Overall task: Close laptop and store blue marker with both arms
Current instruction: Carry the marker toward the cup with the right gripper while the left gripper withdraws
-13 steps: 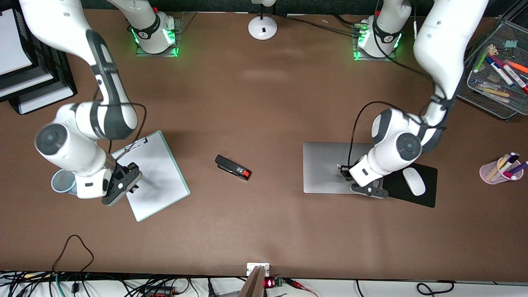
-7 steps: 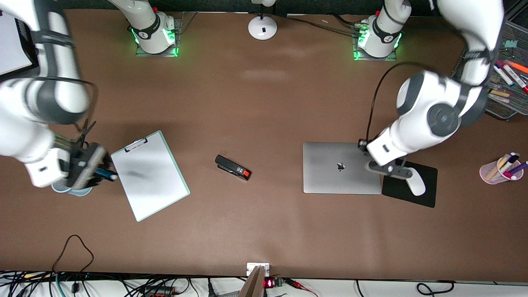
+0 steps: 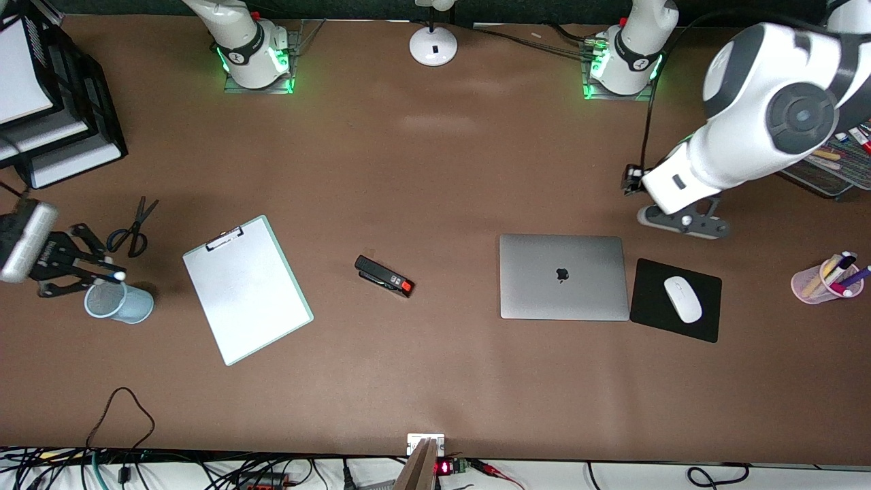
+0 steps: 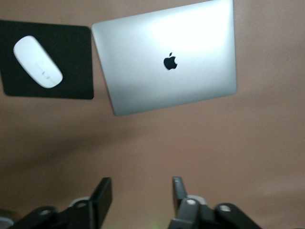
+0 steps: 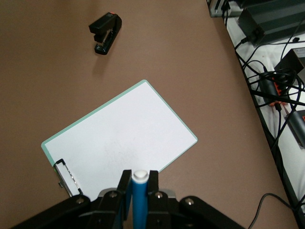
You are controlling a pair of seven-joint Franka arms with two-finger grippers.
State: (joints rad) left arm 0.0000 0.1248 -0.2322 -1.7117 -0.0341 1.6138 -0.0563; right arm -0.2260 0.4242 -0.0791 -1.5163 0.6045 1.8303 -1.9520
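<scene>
Right gripper: closing its fingers on the blue marker, whitish end sticking out past the tips; hanging over the rim of the pale blue mesh cup at the right arm's end of the table.
Left gripper: holding nothing, fingers standing apart with bare table showing between them; hovering over the tabletop between the laptop and the left arm's base.
Blue marker: sitting pinched between the right gripper's fingers, pointing toward the clipboard in the right wrist view.
Laptop: lying shut and flat on the table, silver lid up with the dark apple logo showing, toward the left arm's end.
Mouse pad: lying just beside the laptop, black, carrying a white mouse.
Stapler: resting mid-table, black with a red end, between the clipboard and the laptop.
Scissors: lying near the mesh cup, farther from the front camera than it.
Pink cup: standing at the left arm's end of the table, holding mixed-colour markers.
</scene>
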